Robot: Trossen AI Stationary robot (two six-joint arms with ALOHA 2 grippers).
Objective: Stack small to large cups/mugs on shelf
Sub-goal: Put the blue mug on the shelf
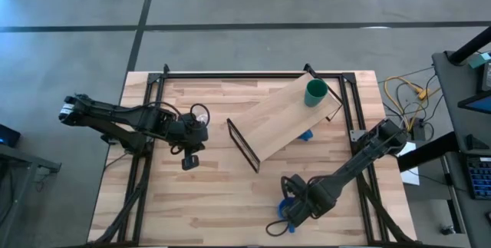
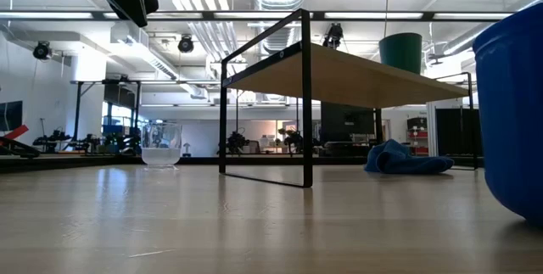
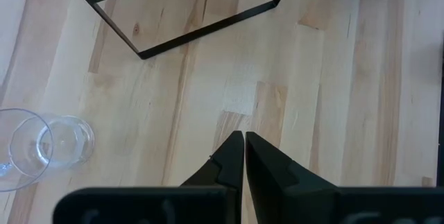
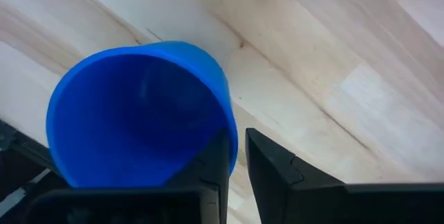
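The bright blue mug [image 4: 139, 113] [image 2: 513, 113] is near the table's near edge, tilted, in my right gripper [image 4: 238, 132] [image 1: 285, 216]. The dark green cup [image 1: 315, 92] [image 2: 400, 52] stands upright on the far right end of the shelf [image 1: 280, 117] [image 2: 339, 75], whose black wire legs stand on the table. The clear glass cup [image 3: 48, 144] [image 2: 161, 144] stands on the table left of the shelf. My left gripper [image 3: 243, 137] [image 1: 190, 160] hovers shut above the table beside the glass cup, touching nothing. My right gripper holds the blue mug by its rim wall [image 4: 232, 141], pinched with one finger inside the mug and one outside. The fingers come almost straight down from above. The mug is tilted, its mouth toward the wrist camera; whether its base is off the table I cannot tell.
A crumpled blue cloth [image 2: 403, 158] [image 1: 307, 134] lies on the table under the shelf's right part. Black frame rails [image 1: 230, 75] run along the table's far edge and sides. Cables [image 1: 406, 94] lie off the table's right side. Bare wood lies between the two grippers.
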